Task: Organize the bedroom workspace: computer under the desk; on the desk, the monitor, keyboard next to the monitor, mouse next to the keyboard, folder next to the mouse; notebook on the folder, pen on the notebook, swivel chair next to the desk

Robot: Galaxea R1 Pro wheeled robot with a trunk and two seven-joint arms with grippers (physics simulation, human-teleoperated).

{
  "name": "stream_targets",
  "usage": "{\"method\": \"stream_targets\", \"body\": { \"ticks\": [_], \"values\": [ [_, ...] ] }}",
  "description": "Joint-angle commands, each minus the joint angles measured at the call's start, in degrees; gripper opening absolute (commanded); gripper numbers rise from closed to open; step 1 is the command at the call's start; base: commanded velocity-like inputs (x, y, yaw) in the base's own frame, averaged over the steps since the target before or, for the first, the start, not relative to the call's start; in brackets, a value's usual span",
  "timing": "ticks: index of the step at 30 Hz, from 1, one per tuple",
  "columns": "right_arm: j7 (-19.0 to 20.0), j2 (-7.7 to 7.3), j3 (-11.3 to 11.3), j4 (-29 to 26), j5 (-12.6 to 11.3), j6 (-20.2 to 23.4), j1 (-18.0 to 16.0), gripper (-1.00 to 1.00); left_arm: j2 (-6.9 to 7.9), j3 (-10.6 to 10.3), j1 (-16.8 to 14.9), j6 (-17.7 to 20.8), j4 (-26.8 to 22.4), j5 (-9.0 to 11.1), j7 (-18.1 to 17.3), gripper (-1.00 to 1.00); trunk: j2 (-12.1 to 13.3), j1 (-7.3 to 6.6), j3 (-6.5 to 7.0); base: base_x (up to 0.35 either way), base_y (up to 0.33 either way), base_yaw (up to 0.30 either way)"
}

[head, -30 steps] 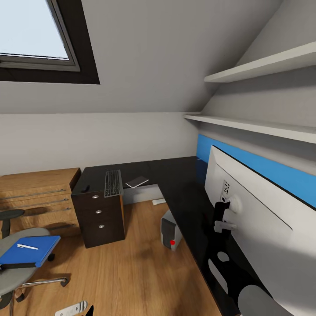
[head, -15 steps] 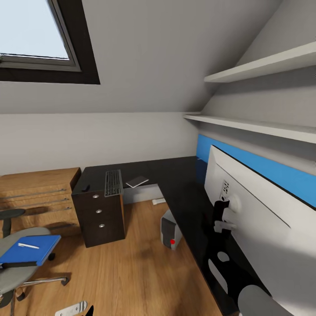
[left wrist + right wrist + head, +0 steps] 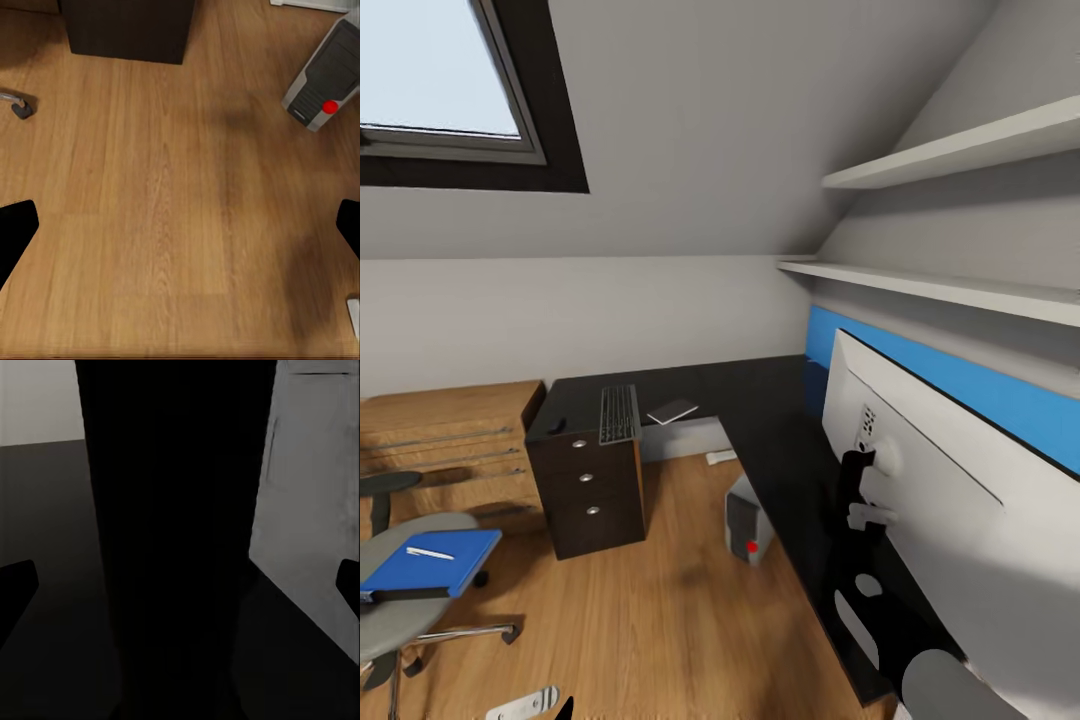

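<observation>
The keyboard (image 3: 618, 414) lay at the desk's (image 3: 760, 400) far left end, the monitor (image 3: 940, 510) along its right edge. Both grippers' fingers were spread apart: left gripper (image 3: 180, 225), right gripper (image 3: 180, 585).

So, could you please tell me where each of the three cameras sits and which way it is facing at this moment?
Head view: on the robot's head, looking forward and down over the desk, the monitor, the swivel chair carrying the folder, and the computer.
Left wrist view: near the left hand, facing down at the wooden floor; its dark fingertips show at both edges.
Right wrist view: near the right hand, close to the monitor's black stand; fingertips at both edges.
Shared: head and left wrist views both show the computer.
</observation>
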Motion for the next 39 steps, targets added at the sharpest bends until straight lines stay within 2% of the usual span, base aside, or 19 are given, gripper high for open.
{"method": "stream_targets", "body": {
  "ticks": [1, 15, 22, 33, 39],
  "values": [
    [-0.3, -0.08, 0.5, 0.0, -0.6, -0.2, -0.1, 1.00, -0.04, 0.1, 0.0, 0.4, -0.1, 0.6, 0.1, 1.00, 0.0, -0.02, -0.06, -0.245, -0.068, 0.000],
    [-0.3, -0.08, 0.5, 0.0, -0.6, -0.2, -0.1, 1.00, -0.04, 0.1, 0.0, 0.4, -0.1, 0.6, 0.1, 1.00, 0.0, -0.02, -0.06, -0.265, -0.074, 0.000],
    [-0.3, -0.08, 0.5, 0.1, -0.5, -0.3, 0.0, 1.00, 0.02, 0.1, 0.0, 0.4, 0.0, 0.6, 0.3, 1.00, 0.0, -0.02, -0.06, -0.237, -0.208, 0.000],
    [-0.3, -0.07, 0.5, 0.1, -0.4, -0.3, -0.1, 1.00, 0.20, 0.5, 0.0, 0.4, 2.5, 0.6, 0.4, 1.00, 0.0, -0.02, -0.06, 0.009, -0.333, 0.000],
    [-0.3, -0.08, 0.5, 0.2, -0.4, -0.4, -0.1, 1.00, 0.16, 1.8, 0.0, 0.4, 2.8, 0.6, 0.4, 1.00, 0.0, -0.02, -0.06, 0.149, -0.314, 0.000]
  ]
}}
